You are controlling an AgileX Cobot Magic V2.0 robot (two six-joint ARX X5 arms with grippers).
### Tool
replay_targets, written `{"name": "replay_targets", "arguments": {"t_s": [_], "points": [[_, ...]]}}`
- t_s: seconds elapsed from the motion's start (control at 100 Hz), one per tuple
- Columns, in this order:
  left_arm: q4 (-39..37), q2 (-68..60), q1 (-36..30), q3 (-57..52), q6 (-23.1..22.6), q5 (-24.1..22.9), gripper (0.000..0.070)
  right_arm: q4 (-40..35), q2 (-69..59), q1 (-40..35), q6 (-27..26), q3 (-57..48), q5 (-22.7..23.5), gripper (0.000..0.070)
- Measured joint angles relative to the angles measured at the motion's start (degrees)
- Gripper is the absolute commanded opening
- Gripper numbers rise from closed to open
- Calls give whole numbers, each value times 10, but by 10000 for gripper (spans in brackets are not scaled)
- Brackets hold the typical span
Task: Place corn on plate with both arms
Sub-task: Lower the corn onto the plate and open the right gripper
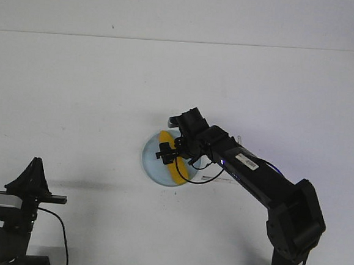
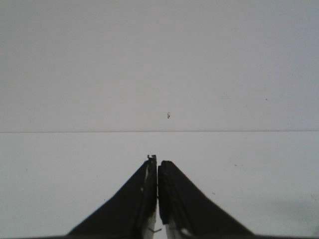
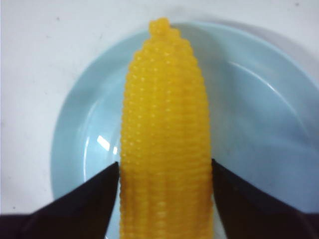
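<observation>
The bright yellow corn [image 3: 164, 114] lies lengthwise over the middle of the pale blue plate [image 3: 259, 99], its pointed end away from my wrist. My right gripper [image 3: 165, 167] is open, with a black finger on each side of the cob's thick half. In the front view the corn [image 1: 177, 169] and the plate [image 1: 152, 163] sit at the table's centre, with the right gripper [image 1: 170, 151] on top of the cob. My left gripper [image 2: 157, 162] is shut and empty over bare table; in the front view it [image 1: 36, 163] stays at the near left, far from the plate.
The white table [image 1: 76, 88] runs back to a pale wall. The right arm [image 1: 259, 176] reaches in from the near right corner, with a black cable looping under the wrist beside the plate.
</observation>
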State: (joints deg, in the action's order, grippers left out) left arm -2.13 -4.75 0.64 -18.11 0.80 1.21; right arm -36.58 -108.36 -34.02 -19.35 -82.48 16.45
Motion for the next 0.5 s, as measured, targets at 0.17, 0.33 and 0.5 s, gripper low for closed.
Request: {"name": "replay_targets", "arguments": {"t_s": [0.17, 0.33, 0.5], "points": [[0, 0, 0, 0, 0, 0, 2, 1, 0, 0, 0, 0, 0, 486], [0, 0, 0, 0, 0, 0, 2, 0, 10, 3, 5, 0, -1, 485], [0, 0, 0, 0, 0, 0, 2, -1, 73, 6, 40, 0, -22, 483]]}}
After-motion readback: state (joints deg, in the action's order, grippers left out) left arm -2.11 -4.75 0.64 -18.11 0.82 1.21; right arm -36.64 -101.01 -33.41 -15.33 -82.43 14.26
